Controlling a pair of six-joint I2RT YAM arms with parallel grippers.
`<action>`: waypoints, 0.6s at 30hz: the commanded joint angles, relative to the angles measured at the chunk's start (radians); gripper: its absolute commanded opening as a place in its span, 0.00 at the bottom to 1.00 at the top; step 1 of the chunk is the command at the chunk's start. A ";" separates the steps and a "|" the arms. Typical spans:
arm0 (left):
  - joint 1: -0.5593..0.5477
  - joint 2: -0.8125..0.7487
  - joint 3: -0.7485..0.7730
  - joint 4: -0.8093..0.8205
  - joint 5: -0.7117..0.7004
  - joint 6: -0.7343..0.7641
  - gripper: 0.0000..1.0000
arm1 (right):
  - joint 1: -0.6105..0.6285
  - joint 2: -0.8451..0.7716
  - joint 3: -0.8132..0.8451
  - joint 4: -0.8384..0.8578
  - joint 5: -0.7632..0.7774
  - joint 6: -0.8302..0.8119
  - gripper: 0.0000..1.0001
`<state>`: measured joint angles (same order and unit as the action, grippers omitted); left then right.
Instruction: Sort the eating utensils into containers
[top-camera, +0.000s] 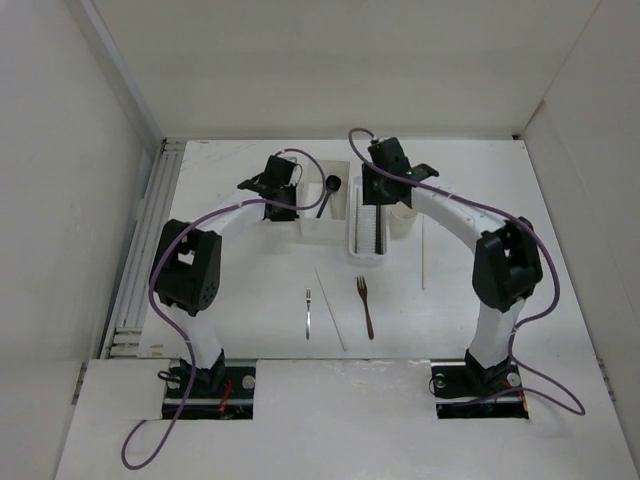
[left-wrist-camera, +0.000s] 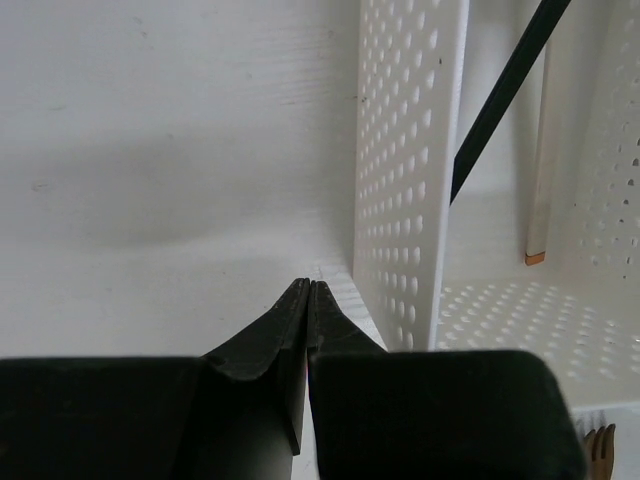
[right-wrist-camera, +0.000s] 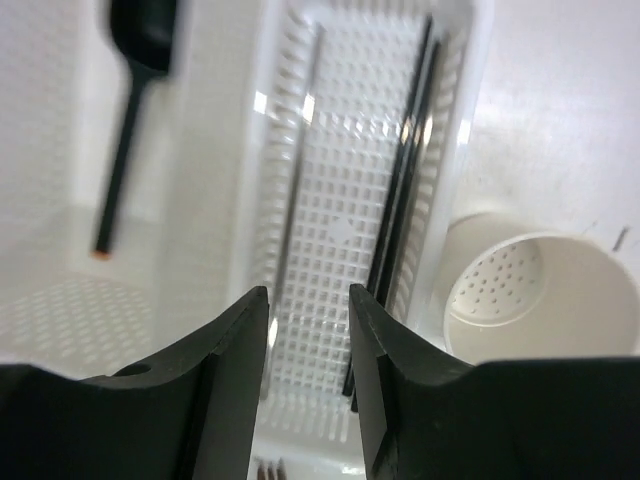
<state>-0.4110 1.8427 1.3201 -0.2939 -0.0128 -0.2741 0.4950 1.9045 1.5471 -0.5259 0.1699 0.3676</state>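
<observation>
The white square box (top-camera: 312, 222) holds the black spoon (top-camera: 329, 193), which also shows in the right wrist view (right-wrist-camera: 138, 60). The narrow perforated basket (top-camera: 367, 240) holds dark chopsticks (right-wrist-camera: 404, 180). The cream cup (top-camera: 404, 222) stands right of the basket. On the table lie the silver fork (top-camera: 309, 312), the dark brown fork (top-camera: 365, 306) and pale chopsticks (top-camera: 331, 308), (top-camera: 422, 255). My left gripper (top-camera: 284, 204) is shut and empty just left of the box; its tips (left-wrist-camera: 308, 286) are low by the perforated wall (left-wrist-camera: 400, 200). My right gripper (right-wrist-camera: 308, 295) is open and empty above the basket (right-wrist-camera: 345, 230).
White enclosure walls stand at the left, back and right. A ribbed rail (top-camera: 140, 260) runs along the table's left edge. The cup (right-wrist-camera: 530, 290) sits close beside the basket's right side. The spoon's dark handle (left-wrist-camera: 500, 90) leans inside the box.
</observation>
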 joint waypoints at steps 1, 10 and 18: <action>0.020 -0.068 0.062 -0.016 -0.027 0.013 0.00 | 0.020 -0.125 0.112 0.030 -0.066 -0.131 0.44; 0.038 -0.100 0.151 -0.071 -0.140 0.044 0.33 | -0.260 -0.289 -0.039 -0.130 -0.190 -0.105 0.39; 0.158 -0.177 0.097 -0.083 -0.081 0.019 1.00 | -0.311 -0.364 -0.399 -0.071 -0.165 -0.081 0.51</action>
<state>-0.2890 1.7351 1.4246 -0.3626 -0.1062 -0.2451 0.1566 1.5600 1.1934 -0.6006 0.0154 0.2699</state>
